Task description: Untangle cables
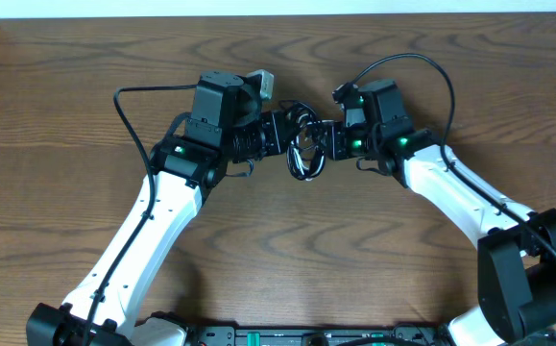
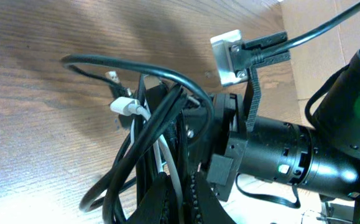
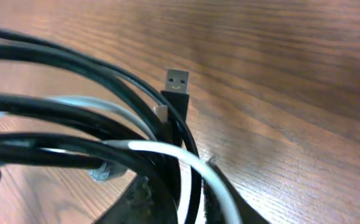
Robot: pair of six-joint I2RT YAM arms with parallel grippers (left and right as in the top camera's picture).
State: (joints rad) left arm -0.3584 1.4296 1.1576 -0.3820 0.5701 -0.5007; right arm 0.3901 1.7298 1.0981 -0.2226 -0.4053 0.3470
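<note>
Overhead: left gripper (image 1: 282,131) clamped on cables (image 1: 304,152), right gripper (image 1: 324,140) closure indeterminate; draw apart slowly, watching the USB plug (image 3: 176,82).

The left gripper (image 2: 178,200) seemingly pinches tangled cables (image 2: 156,123).

Soft, even light covers the brown wooden desk (image 1: 85,77), and shadows are faint. My left wrist view glares pale at seven o'clock. In my right wrist view, the thin black and white cables (image 3: 55,109) blur toward six o'clock.
</note>
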